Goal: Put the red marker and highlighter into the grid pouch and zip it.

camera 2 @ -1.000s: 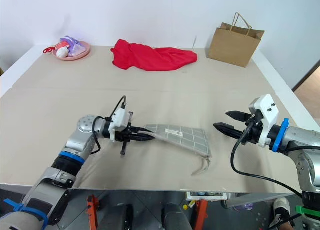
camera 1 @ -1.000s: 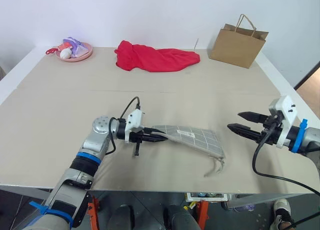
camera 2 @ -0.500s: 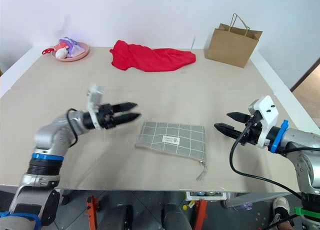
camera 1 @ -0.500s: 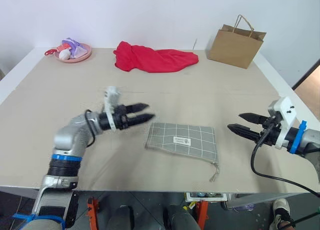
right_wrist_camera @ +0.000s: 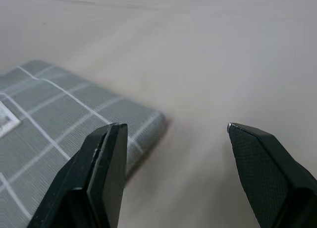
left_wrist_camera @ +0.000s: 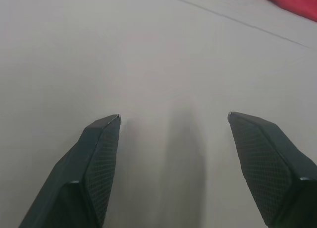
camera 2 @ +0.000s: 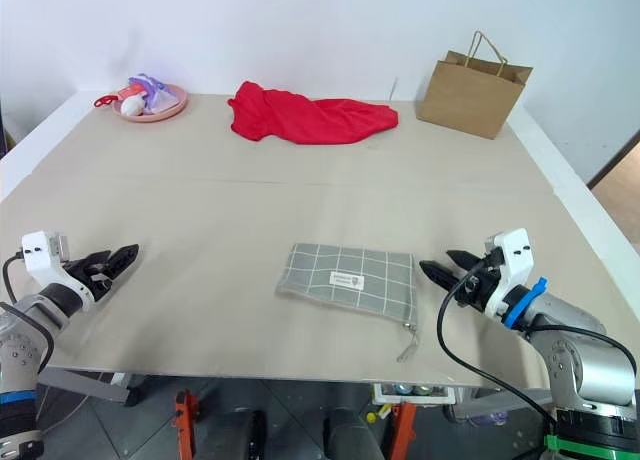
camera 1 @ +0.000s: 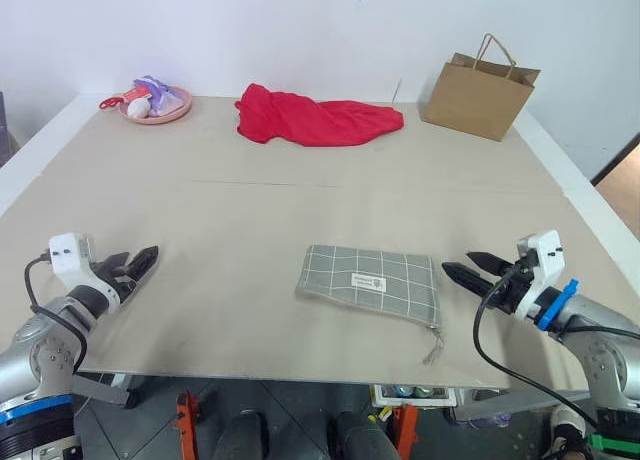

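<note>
The grid pouch [camera 1: 372, 285], grey with white lines and a small white label, lies flat on the table near the front edge, and its cord pull [camera 1: 432, 346] trails toward that edge. The red marker and the highlighter are out of view. My left gripper [camera 1: 143, 265] hangs open and empty over bare table at the far left, well apart from the pouch. My right gripper [camera 1: 457, 264] stands open just right of the pouch and points at its right end without touching it. In the right wrist view, the pouch's corner [right_wrist_camera: 59, 119] lies just beyond the left finger [right_wrist_camera: 101, 173].
A red cloth [camera 1: 315, 118] lies at the back centre. A brown paper bag [camera 1: 480, 92] stands at the back right. A pink plate [camera 1: 155, 104] with small items sits at the back left. The table's front edge runs close below the pouch.
My left gripper opened, let go of the pouch's left end and swung far to the left. The pouch dropped flat. My right gripper sank slightly.
</note>
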Controlling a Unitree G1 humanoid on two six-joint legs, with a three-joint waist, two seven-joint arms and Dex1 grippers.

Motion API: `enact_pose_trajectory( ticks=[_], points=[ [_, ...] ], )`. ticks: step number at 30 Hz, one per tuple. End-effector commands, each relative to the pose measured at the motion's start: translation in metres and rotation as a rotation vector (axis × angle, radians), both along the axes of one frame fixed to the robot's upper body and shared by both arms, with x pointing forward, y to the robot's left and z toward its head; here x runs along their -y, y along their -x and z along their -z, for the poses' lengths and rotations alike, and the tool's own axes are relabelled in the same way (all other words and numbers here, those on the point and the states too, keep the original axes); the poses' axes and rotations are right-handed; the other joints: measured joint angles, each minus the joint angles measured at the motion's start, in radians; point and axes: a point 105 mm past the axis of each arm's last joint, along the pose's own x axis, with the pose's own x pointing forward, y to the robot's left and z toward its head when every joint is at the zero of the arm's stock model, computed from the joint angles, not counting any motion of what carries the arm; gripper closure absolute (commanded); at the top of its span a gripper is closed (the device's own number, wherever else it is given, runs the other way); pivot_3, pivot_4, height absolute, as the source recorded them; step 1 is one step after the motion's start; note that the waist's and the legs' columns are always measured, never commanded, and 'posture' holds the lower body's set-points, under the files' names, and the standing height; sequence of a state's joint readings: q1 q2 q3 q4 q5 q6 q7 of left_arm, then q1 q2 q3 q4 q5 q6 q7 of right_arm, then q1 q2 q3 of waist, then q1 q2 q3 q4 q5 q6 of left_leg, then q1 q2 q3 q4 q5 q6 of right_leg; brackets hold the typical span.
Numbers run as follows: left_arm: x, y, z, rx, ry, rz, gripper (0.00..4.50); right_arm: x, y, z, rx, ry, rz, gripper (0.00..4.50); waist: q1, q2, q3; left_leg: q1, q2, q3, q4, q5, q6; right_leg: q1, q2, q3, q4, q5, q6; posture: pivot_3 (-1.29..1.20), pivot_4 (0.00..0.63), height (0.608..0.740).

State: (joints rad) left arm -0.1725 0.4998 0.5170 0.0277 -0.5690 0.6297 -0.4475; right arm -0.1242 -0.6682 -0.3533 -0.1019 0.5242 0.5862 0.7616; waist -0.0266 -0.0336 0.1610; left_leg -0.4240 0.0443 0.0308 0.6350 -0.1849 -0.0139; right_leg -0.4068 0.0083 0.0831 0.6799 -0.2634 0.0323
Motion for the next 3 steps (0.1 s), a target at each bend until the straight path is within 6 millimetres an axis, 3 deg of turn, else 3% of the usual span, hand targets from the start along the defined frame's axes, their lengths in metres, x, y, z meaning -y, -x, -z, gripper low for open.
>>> enact_pose_trajectory(
  ticks=[1,3],
  points=[
    [0.0067,-0.0071,-0.0251,0.086,-0.059,0.037,0.95,0.0039,-0.0041,-0.013,0.041,0.016,0.004,0.97,0.0,-0.001,0.0,0.0,0.0,0.001,0.0,0.0,0.0,0.0,0.0,0.0,0.0,0.0,0.0,0.0,0.15,0.74],
    [0.0094,-0.0097,-0.0305,0.106,-0.037,0.047,0.95,0.0046,-0.0047,-0.0121,0.039,0.022,0.005,0.97,0.0,-0.001,-0.001,0.0,0.0,0.002,0.0,0.001,0.001,0.0,0.0,0.0,0.0,0.0,0.0,0.0,0.15,0.74]
  ],
)
